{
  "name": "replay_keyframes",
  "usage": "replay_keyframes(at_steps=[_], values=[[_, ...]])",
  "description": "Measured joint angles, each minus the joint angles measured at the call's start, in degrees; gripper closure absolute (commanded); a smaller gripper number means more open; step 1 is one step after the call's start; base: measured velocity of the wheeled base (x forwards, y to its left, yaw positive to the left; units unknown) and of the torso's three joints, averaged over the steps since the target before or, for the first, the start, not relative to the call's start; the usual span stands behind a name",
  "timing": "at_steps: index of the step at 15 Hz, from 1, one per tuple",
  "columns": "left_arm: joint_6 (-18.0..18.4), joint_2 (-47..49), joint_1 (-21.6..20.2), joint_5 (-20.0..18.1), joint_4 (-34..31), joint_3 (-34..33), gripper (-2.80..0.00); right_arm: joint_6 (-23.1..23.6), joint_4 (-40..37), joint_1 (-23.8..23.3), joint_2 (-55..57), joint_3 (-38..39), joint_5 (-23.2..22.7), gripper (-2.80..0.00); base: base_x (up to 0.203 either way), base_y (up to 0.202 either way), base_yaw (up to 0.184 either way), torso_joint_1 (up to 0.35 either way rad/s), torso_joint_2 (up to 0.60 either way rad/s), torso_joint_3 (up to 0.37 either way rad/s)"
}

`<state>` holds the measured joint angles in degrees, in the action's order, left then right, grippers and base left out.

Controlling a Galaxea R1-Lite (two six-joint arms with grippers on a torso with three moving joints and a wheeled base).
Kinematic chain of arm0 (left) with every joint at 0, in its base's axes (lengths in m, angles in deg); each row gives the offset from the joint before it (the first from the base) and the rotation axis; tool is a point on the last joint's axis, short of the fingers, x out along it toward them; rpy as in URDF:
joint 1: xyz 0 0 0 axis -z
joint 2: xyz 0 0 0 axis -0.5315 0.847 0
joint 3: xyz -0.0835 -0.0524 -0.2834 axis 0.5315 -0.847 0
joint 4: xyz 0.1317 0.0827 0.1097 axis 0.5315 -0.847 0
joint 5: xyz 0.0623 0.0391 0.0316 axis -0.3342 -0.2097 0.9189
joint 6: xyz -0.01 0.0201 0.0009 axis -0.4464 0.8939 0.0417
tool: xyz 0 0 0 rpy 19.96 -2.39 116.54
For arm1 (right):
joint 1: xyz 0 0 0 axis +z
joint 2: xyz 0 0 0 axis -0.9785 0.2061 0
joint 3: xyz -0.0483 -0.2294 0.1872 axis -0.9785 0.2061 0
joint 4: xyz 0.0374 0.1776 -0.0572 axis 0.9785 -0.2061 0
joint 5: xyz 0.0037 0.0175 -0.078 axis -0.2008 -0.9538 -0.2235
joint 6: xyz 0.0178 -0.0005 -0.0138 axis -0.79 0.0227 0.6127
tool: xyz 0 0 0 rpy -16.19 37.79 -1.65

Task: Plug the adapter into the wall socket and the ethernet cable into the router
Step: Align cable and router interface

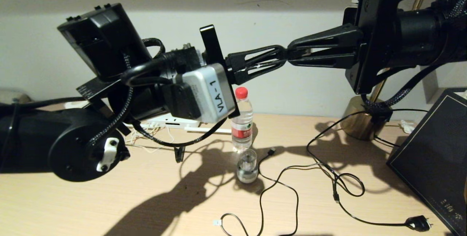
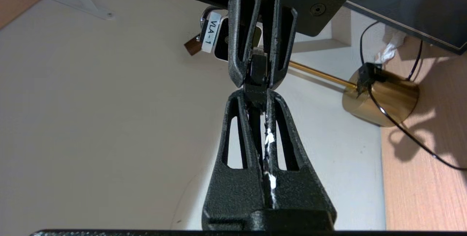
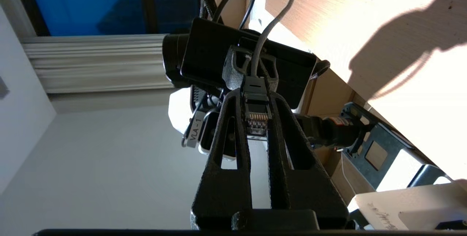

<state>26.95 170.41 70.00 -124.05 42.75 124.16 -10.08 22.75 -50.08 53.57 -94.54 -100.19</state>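
Black lattice jaws meet tip to tip high above the tabletop: our left gripper (image 1: 281, 56) and our right gripper (image 1: 292, 54) face each other in mid-air, roughly over its middle. In the right wrist view the right gripper's jaws are closed narrowly on the RJ45 plug (image 3: 256, 113) of the ethernet cable (image 3: 262, 42), gold contacts showing, with the cord running away past the left gripper. In the left wrist view the left gripper's jaws are pinched shut on the near end of that same dark plug (image 2: 258, 79), so both arms grip it at once.

We judge this to be a hand-over or regrasp of the plug between the arms. To do it well, we keep both wrists still until one hold is proven firm, then let only one pair of jaws ease open, slowly, so the plug neither twists nor drops. The plug's contact end should finish clear of the jaws, free to enter a port.

The router (image 1: 171, 122) lies at the far left of the tabletop, mostly hidden behind the left arm. We see neither the adapter nor the wall socket for certain. A water bottle (image 1: 242, 119) stands mid-tabletop, with thin black cables (image 1: 292, 181) looping toward the near edge.
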Motion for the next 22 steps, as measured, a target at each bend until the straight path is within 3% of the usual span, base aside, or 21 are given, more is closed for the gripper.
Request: replay_keyframes(at_steps=[7,8,11,17,20,22], values=[[0.0,0.0,0.1,0.0,0.0,-0.2,0.0,0.3,0.0,0.1,0.0,0.7,0.2,0.0,0.0,0.0,0.0,0.0,0.0,0.0],[0.1,0.0,0.1,0.0,0.1,-0.2,0.0,0.7,0.0,0.1,0.0,0.8,0.5,-2.8,0.0,0.0,0.0,0.0,0.0,0.0],[0.0,0.0,0.6,0.1,0.4,-0.3,0.0,4.1,-0.2,0.3,-0.1,1.2,0.8,-2.8,0.0,0.0,0.0,0.0,0.0,0.0],[-0.9,-1.4,-0.1,1.0,0.3,-4.8,0.0,4.1,-0.2,0.1,-0.4,1.7,1.7,-2.8,0.0,0.0,0.0,0.0,0.0,0.0],[-1.9,-2.3,-4.7,3.2,0.3,-7.3,0.0,5.0,0.7,-0.9,-3.2,4.1,3.4,-2.8,0.0,0.0,0.0,0.0,0.0,0.0],[-4.3,-2.6,-9.6,4.2,0.2,-9.7,0.0,8.2,3.2,-1.5,-7.0,8.8,7.7,-2.8,0.0,0.0,0.0,0.0,0.0,0.0]])
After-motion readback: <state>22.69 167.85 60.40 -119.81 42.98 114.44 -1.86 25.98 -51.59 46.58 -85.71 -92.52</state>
